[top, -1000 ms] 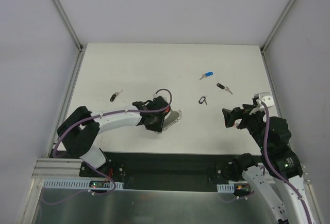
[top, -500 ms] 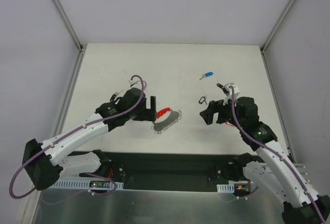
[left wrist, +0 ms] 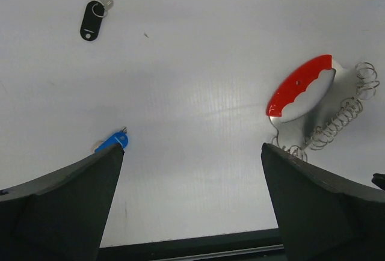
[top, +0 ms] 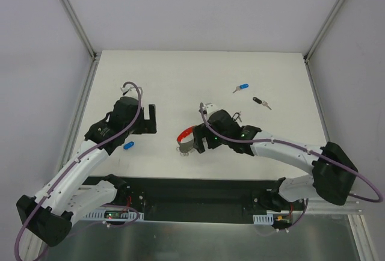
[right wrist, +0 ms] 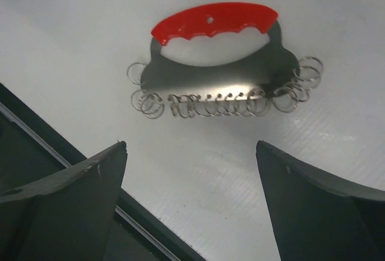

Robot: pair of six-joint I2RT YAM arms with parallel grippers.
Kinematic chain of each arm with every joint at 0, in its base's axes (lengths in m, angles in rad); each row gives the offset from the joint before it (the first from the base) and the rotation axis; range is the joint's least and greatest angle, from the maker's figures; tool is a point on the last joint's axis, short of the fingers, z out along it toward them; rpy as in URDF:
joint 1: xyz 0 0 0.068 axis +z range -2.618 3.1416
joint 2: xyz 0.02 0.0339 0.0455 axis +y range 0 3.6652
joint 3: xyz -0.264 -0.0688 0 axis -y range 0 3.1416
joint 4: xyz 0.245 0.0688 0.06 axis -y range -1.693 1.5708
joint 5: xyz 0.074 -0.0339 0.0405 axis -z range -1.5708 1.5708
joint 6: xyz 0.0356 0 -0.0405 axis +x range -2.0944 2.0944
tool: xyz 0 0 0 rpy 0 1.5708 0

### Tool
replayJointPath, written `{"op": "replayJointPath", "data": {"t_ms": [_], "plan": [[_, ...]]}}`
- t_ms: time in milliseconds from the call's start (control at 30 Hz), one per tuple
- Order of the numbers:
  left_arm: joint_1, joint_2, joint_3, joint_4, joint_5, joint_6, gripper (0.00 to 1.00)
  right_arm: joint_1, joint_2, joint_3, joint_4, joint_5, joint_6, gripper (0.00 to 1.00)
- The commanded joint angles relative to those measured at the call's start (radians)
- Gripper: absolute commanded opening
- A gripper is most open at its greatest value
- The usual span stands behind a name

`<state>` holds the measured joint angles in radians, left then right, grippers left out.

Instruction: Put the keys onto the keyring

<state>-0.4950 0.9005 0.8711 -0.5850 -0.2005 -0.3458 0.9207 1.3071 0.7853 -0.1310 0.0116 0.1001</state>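
Note:
The keyring (top: 186,135), a metal plate with a red grip and a row of wire rings, lies near the table's front middle. It is also in the left wrist view as the keyring (left wrist: 301,89) and in the right wrist view as the keyring (right wrist: 216,62). My right gripper (top: 197,142) hovers open just beside it, and in its own view the right gripper (right wrist: 191,145) holds nothing. My left gripper (top: 152,119) stands open to the left, empty in its own view (left wrist: 191,153). Keys lie apart: a blue one (top: 128,145) and a black one (left wrist: 91,20).
Another blue key (top: 242,87) and a black key (top: 260,101) lie at the back right. A small key (top: 239,115) peeks out behind the right arm. The table's dark front edge (right wrist: 138,225) runs just under both grippers.
My left gripper has opened and drawn back to the left, away from the keyring. The right arm has swung left across the table to the keyring. A blue key now shows beside the left arm.

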Motion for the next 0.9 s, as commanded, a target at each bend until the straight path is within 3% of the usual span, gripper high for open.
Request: {"op": "replayJointPath", "data": {"t_ms": [0,100,333,533,867], "plan": [[0.016,-0.046,-0.03,-0.03,-0.098,0.088,0.99,0.09,0.116,0.143,0.022,0.094,0.069,0.91],[0.018,-0.057,-0.061,-0.036,-0.192,0.097,0.99,0.15,0.203,0.222,-0.033,0.178,0.064,0.87],[0.029,-0.038,-0.063,-0.05,-0.18,0.087,0.99,0.133,0.222,0.262,-0.114,0.294,0.043,0.84],[0.033,-0.025,-0.061,-0.049,-0.142,0.083,0.99,0.027,0.198,0.19,-0.101,0.157,0.03,0.84],[0.044,-0.008,-0.061,-0.049,-0.128,0.083,0.99,0.009,0.311,0.201,-0.058,0.013,0.03,0.84]]}}
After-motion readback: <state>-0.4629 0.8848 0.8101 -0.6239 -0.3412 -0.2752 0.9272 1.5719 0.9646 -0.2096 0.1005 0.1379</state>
